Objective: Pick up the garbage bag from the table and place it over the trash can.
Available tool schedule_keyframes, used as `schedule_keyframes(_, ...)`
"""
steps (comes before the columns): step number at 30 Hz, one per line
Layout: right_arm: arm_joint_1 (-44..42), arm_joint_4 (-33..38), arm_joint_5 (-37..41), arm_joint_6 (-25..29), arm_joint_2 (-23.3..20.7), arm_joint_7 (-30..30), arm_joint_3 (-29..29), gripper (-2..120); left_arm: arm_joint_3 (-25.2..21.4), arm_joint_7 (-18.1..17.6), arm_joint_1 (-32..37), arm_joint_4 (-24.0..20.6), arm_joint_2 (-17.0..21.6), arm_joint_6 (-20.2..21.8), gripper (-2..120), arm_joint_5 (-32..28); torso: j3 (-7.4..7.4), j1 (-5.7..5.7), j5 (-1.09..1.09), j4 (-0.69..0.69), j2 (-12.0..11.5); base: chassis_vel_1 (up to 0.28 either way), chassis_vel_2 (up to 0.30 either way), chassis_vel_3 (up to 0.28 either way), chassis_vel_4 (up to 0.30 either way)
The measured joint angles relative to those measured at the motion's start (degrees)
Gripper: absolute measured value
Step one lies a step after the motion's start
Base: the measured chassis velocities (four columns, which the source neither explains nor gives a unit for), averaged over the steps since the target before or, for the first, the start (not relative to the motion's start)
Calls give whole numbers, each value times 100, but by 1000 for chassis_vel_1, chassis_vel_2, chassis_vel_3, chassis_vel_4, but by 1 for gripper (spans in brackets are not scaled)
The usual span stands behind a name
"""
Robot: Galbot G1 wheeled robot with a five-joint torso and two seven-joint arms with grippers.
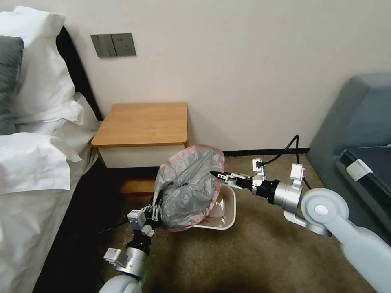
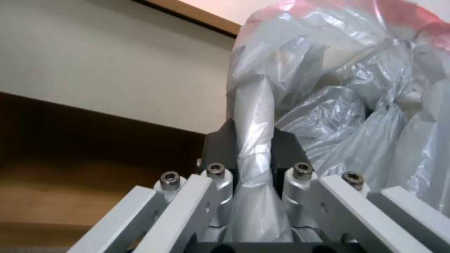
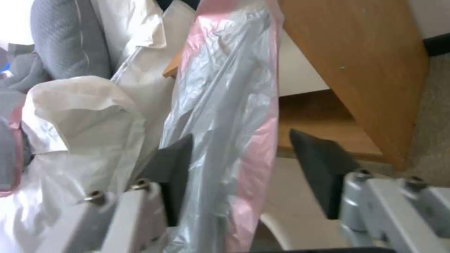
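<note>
A twisted fold of the garbage bag (image 2: 255,154) is pinched tight in the left tool (image 2: 255,175), low at the near corner of the trash can (image 1: 222,211). The right tool (image 3: 244,168) is spread wide, with the bag's pink rim hanging between its jaws; from here it looks not yet squeezed, though this is hard to tell. The bag is held up over the trash can, puffed and crumpled, and the can's right side is left uncovered. The bedside table (image 1: 142,122) behind is bare. To do this step well, the rim should be gripped by the right tool too, then pulled apart gently and lowered around the can's edge, so the thin plastic is not torn.
</note>
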Motion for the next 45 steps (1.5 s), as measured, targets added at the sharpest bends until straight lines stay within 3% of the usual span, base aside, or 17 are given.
schedule_keyframes(2,-58,14,16,21,47,-72,-4,39,-23,-21,-7,1,-5,34,10,40,0,0,0,0,0,0,0,0,0)
schedule_keyframes(14,-251,97,-75,142,84,-217,51,0,-6,-37,-14,-19,-20,60,10,38,0,0,0,-1,0,0,0,0,0)
schedule_keyframes(28,-97,84,-123,283,-122,155,348,0,-12,-77,97,-72,4,66,10,-239,0,0,0,-1,0,0,0,0,0)
schedule_keyframes(40,-205,171,-78,254,-136,111,331,1,-44,-82,124,-186,-3,84,10,-354,0,0,0,0,0,0,0,0,0)
schedule_keyframes(43,-292,228,212,245,-133,187,360,17,-52,-76,105,-186,9,233,10,-583,0,0,0,0,0,0,0,0,0)
schedule_keyframes(45,-305,227,222,245,-136,201,372,20,-52,-76,92,-186,11,280,10,-664,0,0,0,0,0,0,0,0,0)
